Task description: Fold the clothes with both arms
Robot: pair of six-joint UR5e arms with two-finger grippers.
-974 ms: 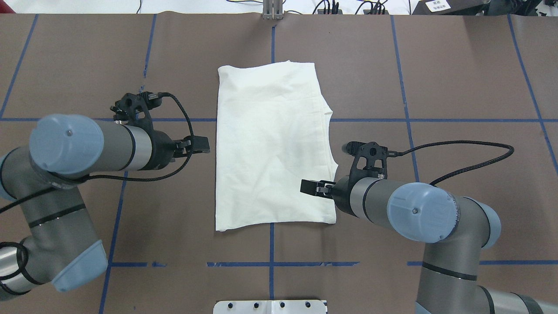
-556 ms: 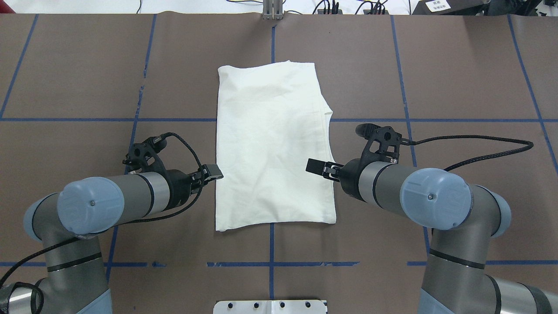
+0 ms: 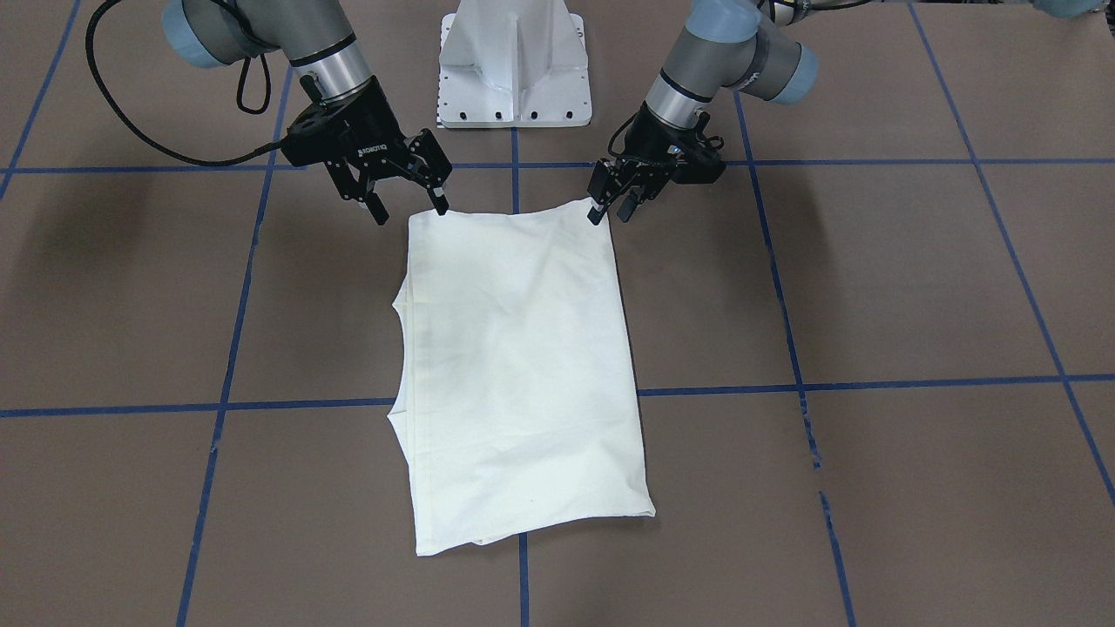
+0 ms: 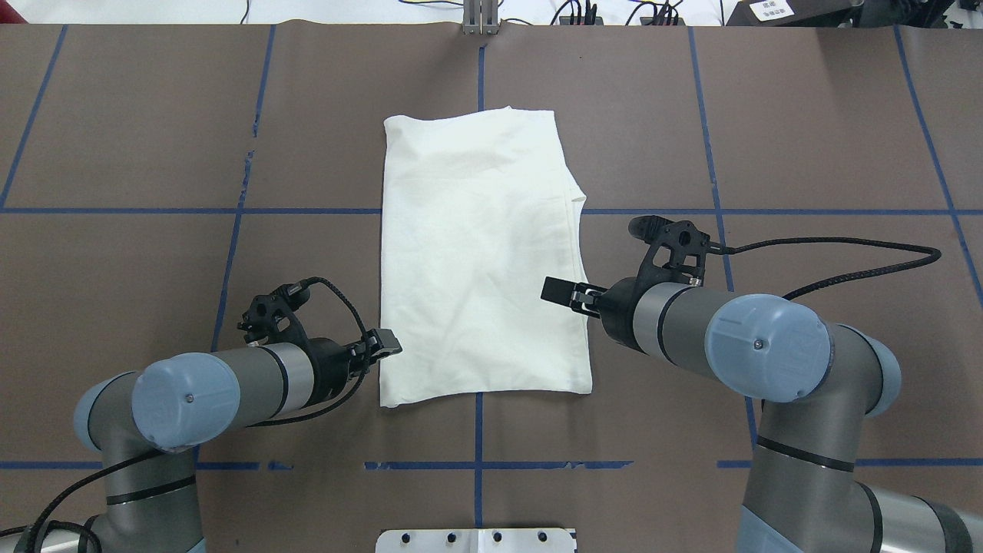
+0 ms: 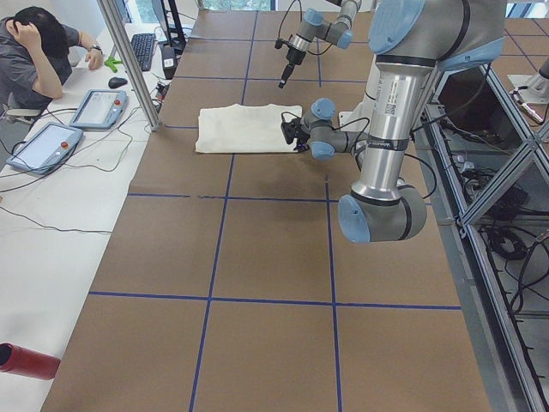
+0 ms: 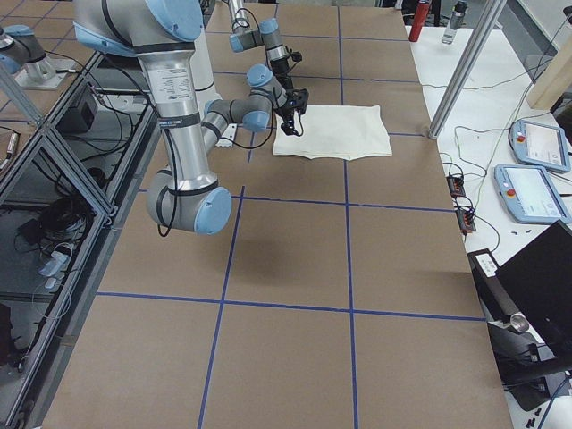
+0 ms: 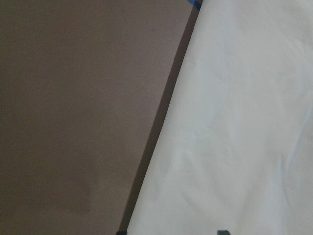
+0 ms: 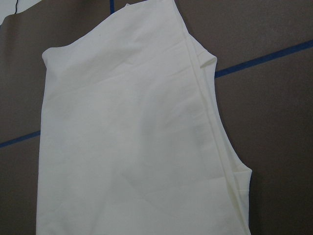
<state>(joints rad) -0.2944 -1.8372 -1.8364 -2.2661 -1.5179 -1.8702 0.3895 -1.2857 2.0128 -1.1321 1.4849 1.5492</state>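
Our folded cream long-sleeved T-shirt [image 4: 476,253] lies flat, centred on the brown table [image 4: 123,115]; black left gripper [image 4: 386,343] at its 7 o'clock corner, black right gripper [image 4: 557,292] near 4 (overhead view), both jaws spread. Pinching one layer only could skew our fold.

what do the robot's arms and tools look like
The left arm and right arm are silver-grey tubes with light blue joint caps and thin black bands. Each ends in a black two-finger tool: the left tool, and the right tool with white lettering. A black cable runs from each wrist.
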